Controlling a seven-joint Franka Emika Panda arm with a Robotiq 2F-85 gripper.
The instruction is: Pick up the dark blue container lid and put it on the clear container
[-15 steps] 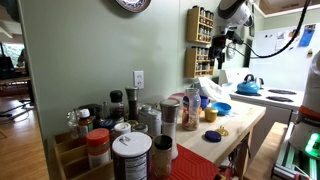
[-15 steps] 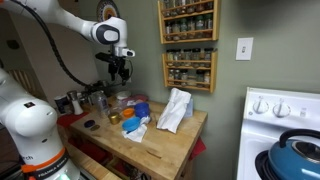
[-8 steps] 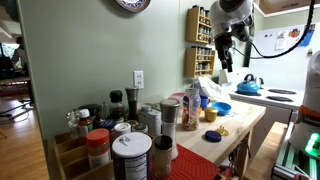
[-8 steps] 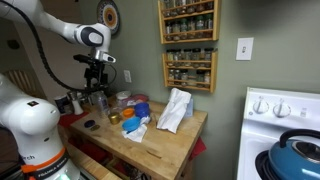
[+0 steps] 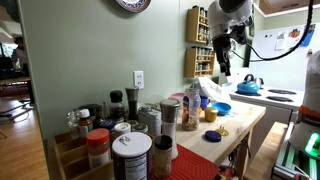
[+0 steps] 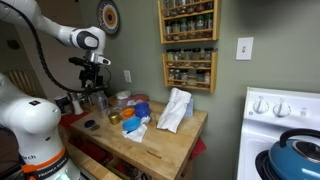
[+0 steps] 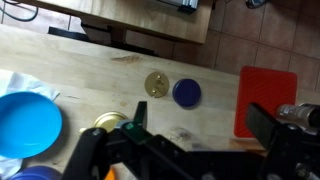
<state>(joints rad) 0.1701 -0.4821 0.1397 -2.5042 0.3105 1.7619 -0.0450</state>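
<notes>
Dark blue container lid [image 7: 186, 93], small, round, almost black, lying flat on the wooden table [image 7: 80, 60], clear container [image 5: 190, 108], tall, narrow, pale, standing upright on the same table

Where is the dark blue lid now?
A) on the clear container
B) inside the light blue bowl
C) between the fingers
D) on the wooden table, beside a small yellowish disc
D: in the wrist view the dark blue lid lies flat on the wooden table beside the yellowish disc.
</notes>
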